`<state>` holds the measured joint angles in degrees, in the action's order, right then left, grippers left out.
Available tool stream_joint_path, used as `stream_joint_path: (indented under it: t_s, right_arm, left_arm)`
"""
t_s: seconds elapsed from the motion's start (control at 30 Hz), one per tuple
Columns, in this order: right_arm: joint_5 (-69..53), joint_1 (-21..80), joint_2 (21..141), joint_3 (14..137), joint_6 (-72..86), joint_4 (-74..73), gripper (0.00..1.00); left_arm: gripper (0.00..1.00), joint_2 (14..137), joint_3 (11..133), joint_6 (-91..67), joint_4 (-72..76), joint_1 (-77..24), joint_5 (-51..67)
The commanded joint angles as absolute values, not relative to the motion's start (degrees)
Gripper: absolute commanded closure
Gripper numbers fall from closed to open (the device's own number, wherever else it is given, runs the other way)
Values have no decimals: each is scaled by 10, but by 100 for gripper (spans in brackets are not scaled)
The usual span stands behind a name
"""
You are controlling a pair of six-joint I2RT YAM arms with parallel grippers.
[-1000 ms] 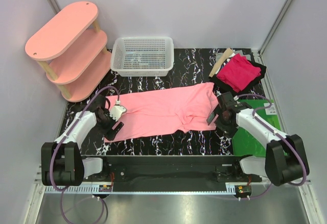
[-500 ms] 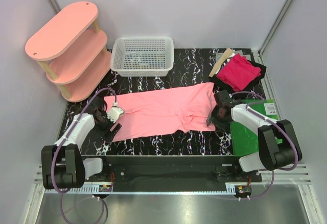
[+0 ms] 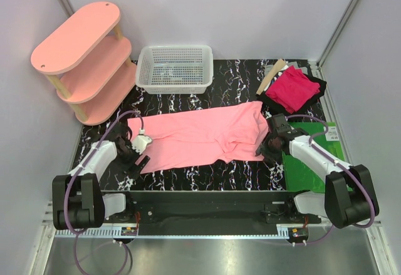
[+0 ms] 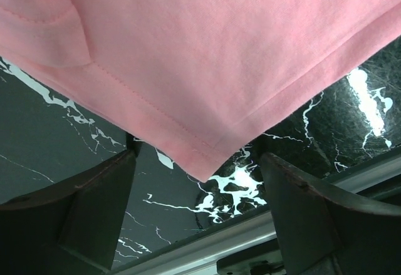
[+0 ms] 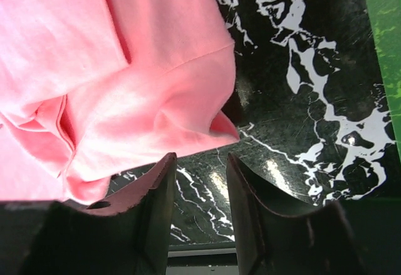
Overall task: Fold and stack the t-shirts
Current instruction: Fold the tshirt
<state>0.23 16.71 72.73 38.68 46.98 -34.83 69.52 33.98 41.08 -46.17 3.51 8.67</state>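
1. Left pincer (image 4: 197, 159): apart, straddling a hem corner of the salmon-pink t-shirt (image 3: 200, 137), which lies spread unfolded mid-surface (image 3: 238, 81).
2. Right pincer (image 5: 200, 162): narrowly apart, empty, at the shirt's other end.
3. Magenta t-shirt (image 3: 293, 89): far-right corner.

Folding and stacking of the salmon-pink one apparently still outstanding.

You have a black marble-patterned table (image 3: 238, 87) in front of you. At its far left corner a pale-pink oval shelf unit (image 3: 84, 62) stands upright, three tiers on light wooden posts. Just beside it to the right, along the far edge, sits a white mesh basket (image 3: 175, 89). On your right, near the front edge, a glossy green mat (image 3: 310, 168) lies flat. Near the far right corner you'll see a black cloth (image 3: 270, 103) with a tan strip (image 3: 269, 78) beside it.
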Motion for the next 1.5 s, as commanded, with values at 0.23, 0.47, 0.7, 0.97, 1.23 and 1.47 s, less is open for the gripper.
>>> stream_joint_path:
  t_s: [0.23, 0.47, 0.7, 0.97, 1.23, 1.47]
  right_arm:
    - [-28, 165, 707, 388, 466, -352, 69]
    - [-37, 165, 677, 391, 464, -359, 74]
    - [-68, 166, 634, 417, 447, -423, 83]
    - [-24, 165, 631, 407, 436, -451, 58]
    - [19, 165, 724, 437, 447, -425, 45]
    - [58, 165, 752, 465, 418, -417, 50]
  left_arm:
    - [54, 741, 339, 403, -420, 39, 87]
    - [100, 743, 371, 391, -430, 39, 88]
    - [100, 705, 386, 403, -456, 38, 72]
    - [100, 687, 386, 400, -463, 40, 85]
    - [100, 675, 365, 403, -456, 40, 74]
    - [100, 671, 352, 409, -446, 40, 62]
